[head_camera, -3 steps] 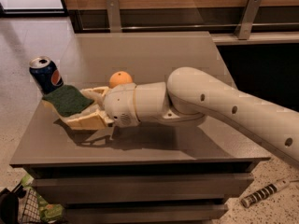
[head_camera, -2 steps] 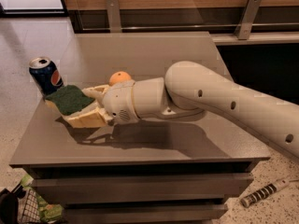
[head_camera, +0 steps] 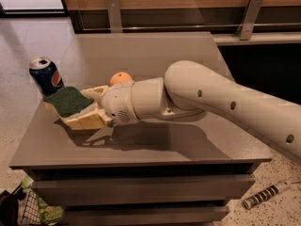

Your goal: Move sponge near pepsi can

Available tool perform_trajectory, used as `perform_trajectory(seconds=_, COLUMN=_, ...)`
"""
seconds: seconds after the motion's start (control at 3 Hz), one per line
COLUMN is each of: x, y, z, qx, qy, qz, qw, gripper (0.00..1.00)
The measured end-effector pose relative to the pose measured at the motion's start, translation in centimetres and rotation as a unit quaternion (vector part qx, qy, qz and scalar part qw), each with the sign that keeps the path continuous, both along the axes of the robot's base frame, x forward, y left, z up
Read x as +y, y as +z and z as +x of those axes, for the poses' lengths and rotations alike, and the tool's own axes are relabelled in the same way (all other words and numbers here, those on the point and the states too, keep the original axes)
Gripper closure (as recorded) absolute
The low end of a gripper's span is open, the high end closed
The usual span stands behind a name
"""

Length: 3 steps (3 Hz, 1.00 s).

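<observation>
Sponge (head_camera: 66, 100) just beside pepsi can (head_camera: 46, 75) at the desk's (head_camera: 164, 51) left edge.
Orange (head_camera: 121, 77) behind the arm (head_camera: 211, 93); gripper (head_camera: 87, 108) releasing the sponge.

The only marking is the round red-white-blue brand logo, with no legible lettering, on the pepsi can (head_camera: 47, 76), just left of the gripper (head_camera: 79, 107), which is releasing the sponge (head_camera: 66, 100).
</observation>
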<state>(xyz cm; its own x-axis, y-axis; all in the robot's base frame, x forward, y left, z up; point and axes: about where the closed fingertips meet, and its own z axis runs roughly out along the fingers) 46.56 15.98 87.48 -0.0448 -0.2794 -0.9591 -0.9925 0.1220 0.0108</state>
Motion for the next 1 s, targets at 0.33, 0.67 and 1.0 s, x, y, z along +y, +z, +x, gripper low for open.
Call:
perform_trajectory(seconds=0.33, x=0.17, y=0.07, z=-0.13, qx=-0.001, qy=0.002, qz=0.0, qw=1.0, gripper=0.13)
perform_trajectory(seconds=0.67, x=0.34, y=0.13, z=-0.26, qx=-0.002, qy=0.004, qz=-0.001, qw=1.0, gripper=0.0)
perform_trajectory(seconds=1.0, x=0.34, y=0.13, z=-0.27, qx=-0.002, qy=0.004, qz=-0.001, qw=1.0, gripper=0.0)
